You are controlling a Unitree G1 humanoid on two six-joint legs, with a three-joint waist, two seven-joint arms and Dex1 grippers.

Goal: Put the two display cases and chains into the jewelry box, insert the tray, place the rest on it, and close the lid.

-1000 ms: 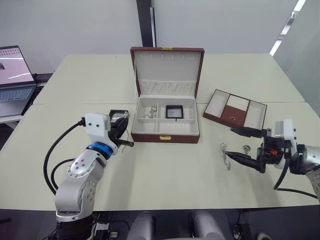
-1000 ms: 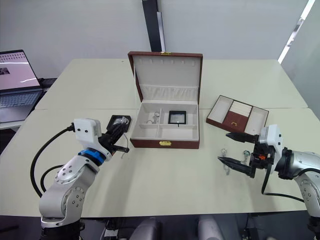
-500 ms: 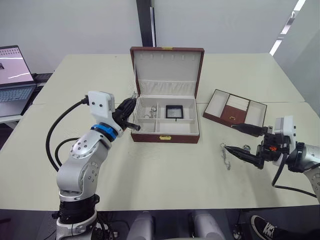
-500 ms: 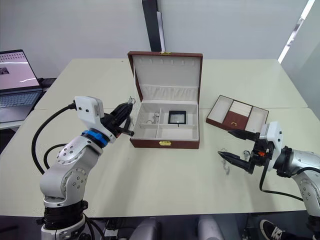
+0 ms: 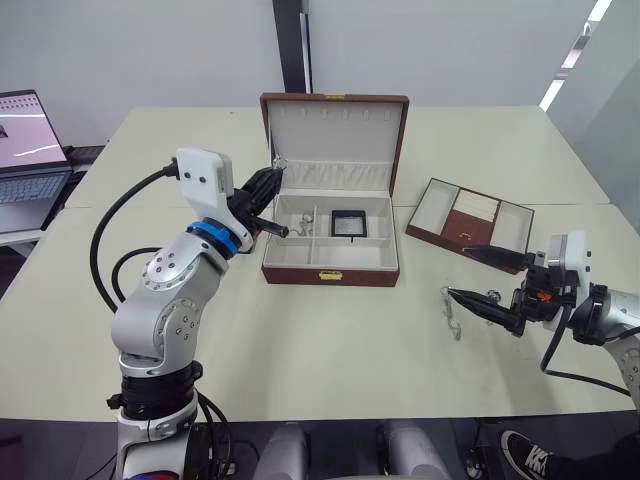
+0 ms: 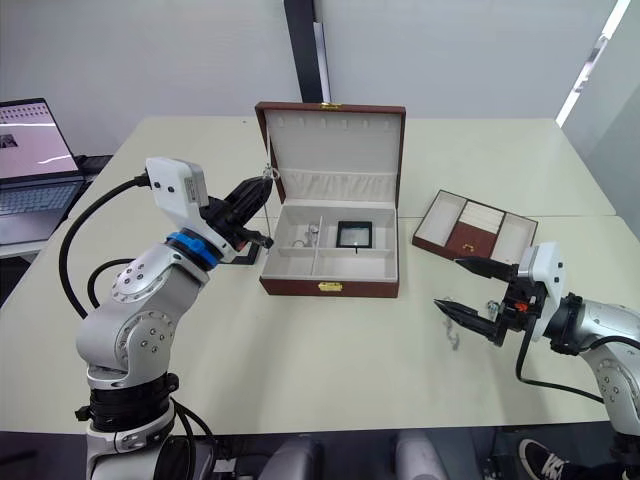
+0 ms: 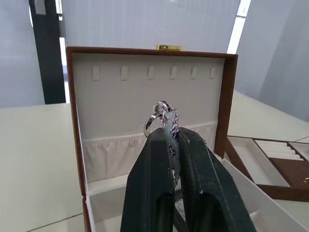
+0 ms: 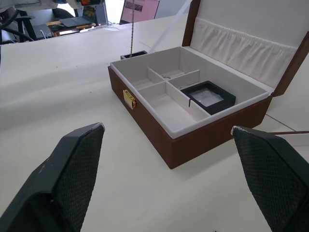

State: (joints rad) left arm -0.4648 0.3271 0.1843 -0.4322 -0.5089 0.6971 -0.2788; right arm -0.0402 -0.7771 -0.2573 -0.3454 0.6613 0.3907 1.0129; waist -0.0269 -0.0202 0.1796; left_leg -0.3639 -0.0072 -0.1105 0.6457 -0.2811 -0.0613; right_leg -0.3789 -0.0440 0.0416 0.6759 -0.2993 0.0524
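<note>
Left gripper (image 7: 170, 137) pinched on a chain (image 7: 161, 118), its ring poking out above my fingertips; I hold it raised at the left wall of the open jewelry box (image 5: 330, 262), with the chain dangling in the right wrist view. Lid (image 5: 335, 140) upright. One display case (image 5: 348, 222) lies in the box's rear right compartment, the other (image 8: 133, 54) on the table just left of the box. Right gripper (image 5: 483, 277) spread wide, low over the table (image 5: 330, 340) beside more chains (image 5: 452, 310). Tray (image 5: 470, 221) sits right of the box, apart.
</note>
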